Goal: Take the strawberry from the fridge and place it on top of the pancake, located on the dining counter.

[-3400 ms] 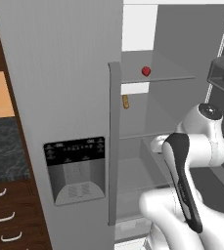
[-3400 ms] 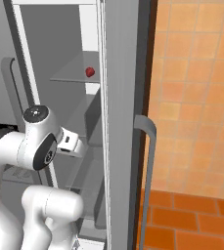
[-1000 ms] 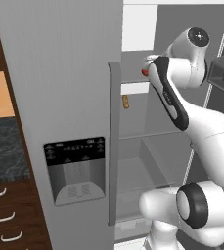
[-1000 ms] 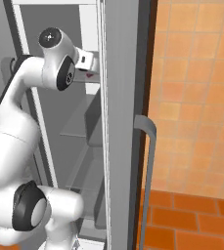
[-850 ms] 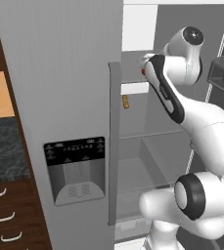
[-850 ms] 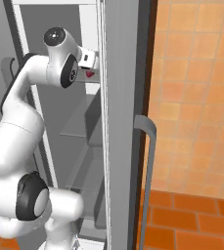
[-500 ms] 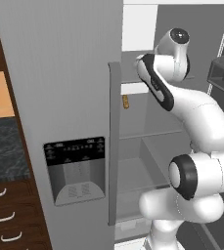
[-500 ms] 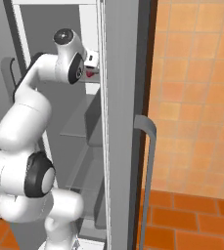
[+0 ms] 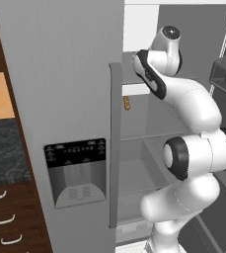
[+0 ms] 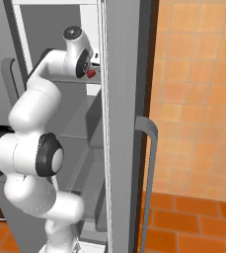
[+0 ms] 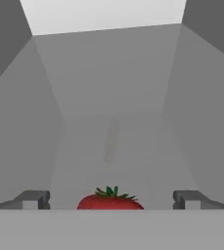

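1. Up inside the open fridge (image 9: 60,74), the arm reaches to an upper glass shelf (image 10: 62,79), its wrist level with that shelf.
2. From the hand view, the strawberry (image 11: 110,199) sits on the shelf between the two dark fingertips (image 11: 33,199), red with a green leafy top.
3. The hand (image 11: 110,200) is spread wide, one tip on each side of the fruit, both clear of it; nothing is gripped.
4. From the right side, the strawberry (image 10: 91,73) shows as a small red spot just in front of the wrist, close to the edge of the fridge door.
5. On the left side, a small yellow-brown oblong thing (image 9: 127,103) sits at a lower level than the wrist, near the long vertical door handle (image 9: 114,148).
6. Lower on the closed door is the black dispenser panel (image 9: 76,170).
7. Beside the fridge stand dark wood drawers (image 9: 6,217) under a dark-topped table (image 9: 6,153).
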### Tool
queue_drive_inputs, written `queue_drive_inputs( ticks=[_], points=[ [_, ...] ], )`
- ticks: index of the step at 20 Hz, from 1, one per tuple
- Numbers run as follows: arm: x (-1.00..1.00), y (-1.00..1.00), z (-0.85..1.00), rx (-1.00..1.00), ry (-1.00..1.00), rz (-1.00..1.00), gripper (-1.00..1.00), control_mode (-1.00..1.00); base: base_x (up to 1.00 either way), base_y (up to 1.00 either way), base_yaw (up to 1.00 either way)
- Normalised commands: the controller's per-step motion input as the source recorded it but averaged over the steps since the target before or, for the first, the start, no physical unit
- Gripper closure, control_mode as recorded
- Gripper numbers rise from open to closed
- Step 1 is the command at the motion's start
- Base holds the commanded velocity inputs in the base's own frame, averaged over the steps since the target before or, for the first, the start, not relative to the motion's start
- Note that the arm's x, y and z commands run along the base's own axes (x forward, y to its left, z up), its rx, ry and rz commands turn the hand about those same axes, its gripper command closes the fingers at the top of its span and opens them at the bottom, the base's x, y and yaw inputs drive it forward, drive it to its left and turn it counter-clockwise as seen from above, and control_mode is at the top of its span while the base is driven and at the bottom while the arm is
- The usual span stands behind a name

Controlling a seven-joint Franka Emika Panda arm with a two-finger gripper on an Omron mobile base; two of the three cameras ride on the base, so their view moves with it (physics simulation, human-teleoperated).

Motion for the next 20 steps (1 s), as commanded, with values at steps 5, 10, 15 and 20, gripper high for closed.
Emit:
queue_drive_inputs(
  ticks=[5,10,15,20],
  points=[
    [0.00,0.01,-0.24,0.00,0.10,0.00,-1.00,-1.00,0.00,0.00,0.00],
    [0.04,0.00,-0.37,-0.01,0.05,0.00,-1.00,-1.00,0.00,0.00,0.00],
    [0.02,0.00,-0.06,0.00,0.00,0.00,-1.00,-1.00,0.00,0.00,0.00],
    [0.00,0.00,-0.05,0.00,0.00,0.00,1.00,-1.00,0.00,0.00,0.00]
  ],
)
